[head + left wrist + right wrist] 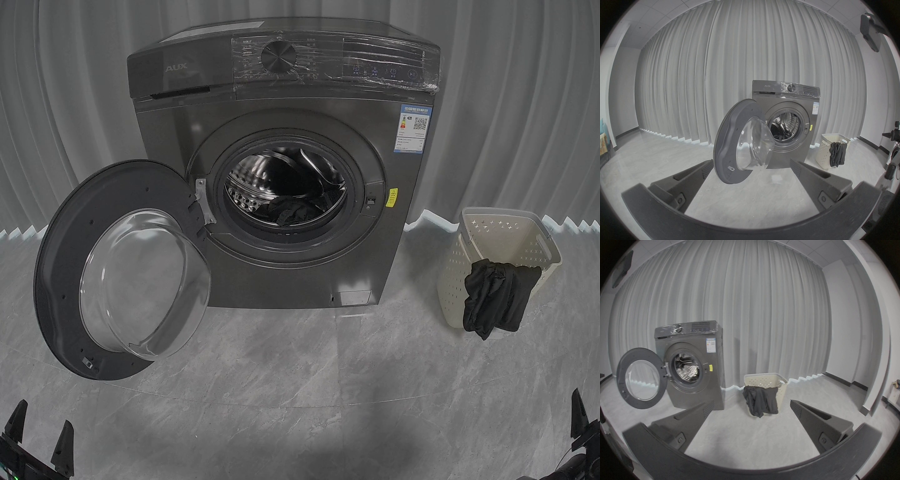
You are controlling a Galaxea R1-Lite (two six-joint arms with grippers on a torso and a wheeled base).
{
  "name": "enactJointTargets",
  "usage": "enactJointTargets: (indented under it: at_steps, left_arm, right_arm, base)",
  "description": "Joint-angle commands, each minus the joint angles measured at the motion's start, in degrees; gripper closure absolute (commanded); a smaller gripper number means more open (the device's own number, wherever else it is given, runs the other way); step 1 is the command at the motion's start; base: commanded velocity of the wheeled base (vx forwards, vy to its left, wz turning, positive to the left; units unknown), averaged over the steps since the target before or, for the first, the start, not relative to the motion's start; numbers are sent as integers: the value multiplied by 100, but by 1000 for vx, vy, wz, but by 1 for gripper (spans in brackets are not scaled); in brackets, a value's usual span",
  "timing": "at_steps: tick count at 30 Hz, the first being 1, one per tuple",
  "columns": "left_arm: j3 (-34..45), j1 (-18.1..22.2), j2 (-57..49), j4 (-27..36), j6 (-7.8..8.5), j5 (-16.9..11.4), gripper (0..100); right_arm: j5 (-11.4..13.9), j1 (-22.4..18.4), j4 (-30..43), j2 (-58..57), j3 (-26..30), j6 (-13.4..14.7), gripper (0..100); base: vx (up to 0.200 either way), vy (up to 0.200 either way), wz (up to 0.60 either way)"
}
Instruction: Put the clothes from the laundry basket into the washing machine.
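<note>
The grey washing machine (pixel 281 156) stands straight ahead with its round door (pixel 122 272) swung wide to the left. A dark garment (pixel 294 209) lies at the bottom of the drum. To the machine's right, on the floor, sits the white laundry basket (pixel 494 240); a black piece of clothing (pixel 497 297) hangs over its front rim. My left gripper (pixel 39 431) is low at the near left, far from both, open and empty (pixel 750 165). My right gripper (pixel 750 404) is low at the near right, also open, with nothing between its fingers.
Grey marbled floor (pixel 325 375) stretches between me and the machine. Pleated grey curtains (pixel 519 125) close off the back. The open door reaches out over the floor on the left side. A wall corner (pixel 850 333) stands further right of the basket.
</note>
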Motion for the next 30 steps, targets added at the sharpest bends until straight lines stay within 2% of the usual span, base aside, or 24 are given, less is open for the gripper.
enactJointTargets:
  at_steps: [1,7,17,26,30]
  left_arm:
    - [101,-9,-96,130,132,-84,0]
    - [101,-9,-96,121,159,-84,0]
    - [101,-9,-96,130,167,-84,0]
    - [101,-9,-96,130,167,-84,0]
    - [101,-9,-96,130,167,-84,0]
  right_arm:
    - [1067,-20,167,-77,101,-120,0]
    - [1058,-2,141,-77,101,-49,0]
    - [1085,7,132,-77,101,-84,0]
    - [1085,7,132,-77,101,-84,0]
    - [1076,7,132,-77,101,-84,0]
  base:
    - [0,-200,0]
    - [0,-200,0]
    - [0,-200,0]
    - [0,0,0]
    - [0,-200,0]
